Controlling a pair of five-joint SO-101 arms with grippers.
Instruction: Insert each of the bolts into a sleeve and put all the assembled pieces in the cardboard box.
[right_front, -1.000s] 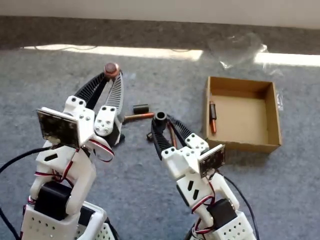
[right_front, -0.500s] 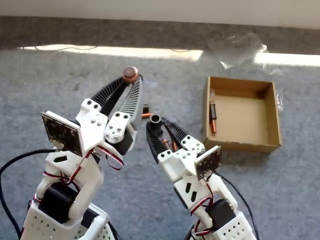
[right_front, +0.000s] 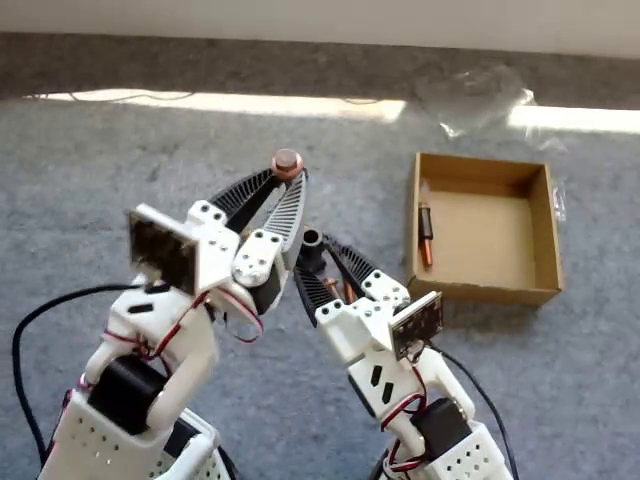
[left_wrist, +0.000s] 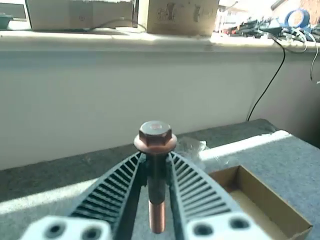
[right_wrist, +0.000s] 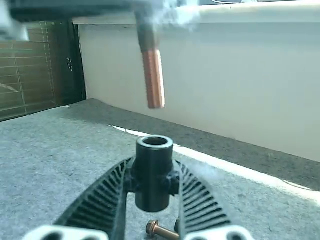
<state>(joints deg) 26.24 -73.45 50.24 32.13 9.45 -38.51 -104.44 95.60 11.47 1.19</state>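
Cardboard box (right_front: 480, 291) is lying at three o'clock of the arms. Right gripper (right_front: 316, 243) is clamping the sleeve (right_wrist: 153, 172) upright. Left gripper (right_front: 287, 177) is pinching the bolt (left_wrist: 156, 170) at eleven o'clock of it — tip needing centring over the bore before lowering.

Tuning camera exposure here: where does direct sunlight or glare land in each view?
High view: a sunlit strip crosses the far carpet; the cardboard box sits in even shade. Left wrist view: sunlit strip behind the bolt, glare along the window ledge. Right wrist view: sunlit strip behind the sleeve.
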